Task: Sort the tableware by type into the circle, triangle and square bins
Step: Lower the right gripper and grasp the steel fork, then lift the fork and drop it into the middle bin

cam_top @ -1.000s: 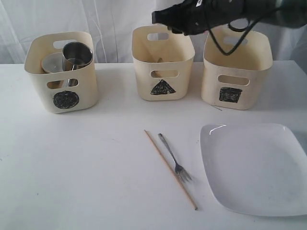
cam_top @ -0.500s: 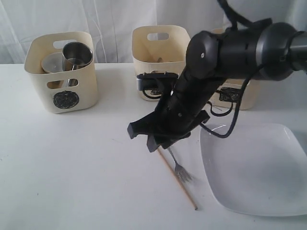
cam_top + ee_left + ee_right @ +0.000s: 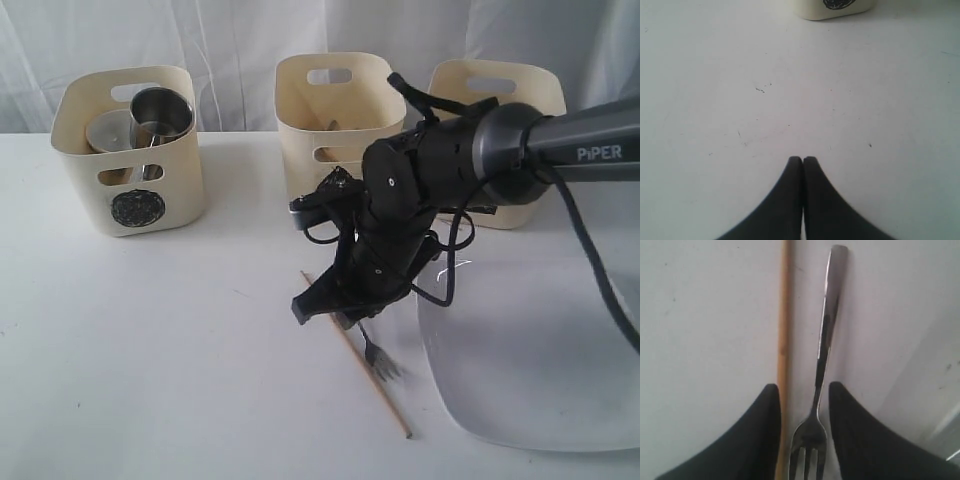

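A steel fork [image 3: 379,359] and a wooden chopstick [image 3: 385,398] lie side by side on the white table, left of the large white square plate [image 3: 545,380]. My right gripper [image 3: 345,318] hangs low over them, open. In the right wrist view the fork [image 3: 826,330] and the chopstick [image 3: 785,315] run between the fingers of the right gripper [image 3: 803,386], which grips neither. My left gripper [image 3: 802,159] is shut on nothing over bare table, and the exterior view does not show it. A steel mug [image 3: 160,112] and a bowl [image 3: 108,130] stand in the circle bin [image 3: 135,195].
The triangle bin [image 3: 340,185] stands at the back middle. The square bin [image 3: 505,90] stands at the back right, partly behind my right arm. The foot of the circle bin [image 3: 832,7] shows at the edge of the left wrist view.
My right arm has come down from above the back bins to the fork and chopstick, its jaws staying open. The fork, chopstick and plate have not moved.
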You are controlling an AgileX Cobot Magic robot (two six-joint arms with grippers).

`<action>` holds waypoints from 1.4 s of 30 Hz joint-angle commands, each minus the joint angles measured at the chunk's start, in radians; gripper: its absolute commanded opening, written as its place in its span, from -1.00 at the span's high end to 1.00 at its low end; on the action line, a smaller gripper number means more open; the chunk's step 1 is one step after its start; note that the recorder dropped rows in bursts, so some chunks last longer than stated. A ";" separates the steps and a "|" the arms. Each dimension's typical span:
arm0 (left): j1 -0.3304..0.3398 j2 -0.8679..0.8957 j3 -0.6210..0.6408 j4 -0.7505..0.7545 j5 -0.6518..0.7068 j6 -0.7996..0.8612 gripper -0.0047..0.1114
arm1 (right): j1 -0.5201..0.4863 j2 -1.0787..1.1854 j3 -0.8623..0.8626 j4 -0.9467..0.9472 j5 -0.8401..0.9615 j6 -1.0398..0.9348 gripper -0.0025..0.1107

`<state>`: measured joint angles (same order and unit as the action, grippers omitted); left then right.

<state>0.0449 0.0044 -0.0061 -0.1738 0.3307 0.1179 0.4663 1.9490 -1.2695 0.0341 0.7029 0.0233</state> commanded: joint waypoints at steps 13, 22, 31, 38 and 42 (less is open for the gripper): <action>0.003 -0.004 0.006 -0.011 0.011 -0.006 0.92 | 0.002 0.099 0.004 -0.084 -0.027 -0.049 0.76; 0.003 -0.004 0.006 -0.011 0.011 -0.006 0.92 | 0.002 0.075 -0.038 -0.196 -0.085 -0.047 0.96; 0.003 -0.004 0.006 -0.011 0.011 -0.006 0.92 | -0.025 -0.182 -0.241 -0.193 -0.251 -0.046 0.96; 0.003 -0.004 0.006 -0.011 0.011 -0.006 0.92 | -0.129 -0.188 -0.261 -0.188 -0.752 -0.035 0.96; 0.003 -0.004 0.006 -0.006 0.009 -0.006 0.92 | -0.152 -0.112 -0.261 -0.188 -0.797 -0.039 0.96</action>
<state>0.0449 0.0044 -0.0061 -0.1738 0.3307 0.1179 0.3297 1.7827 -1.5341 -0.1446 -0.0594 -0.0120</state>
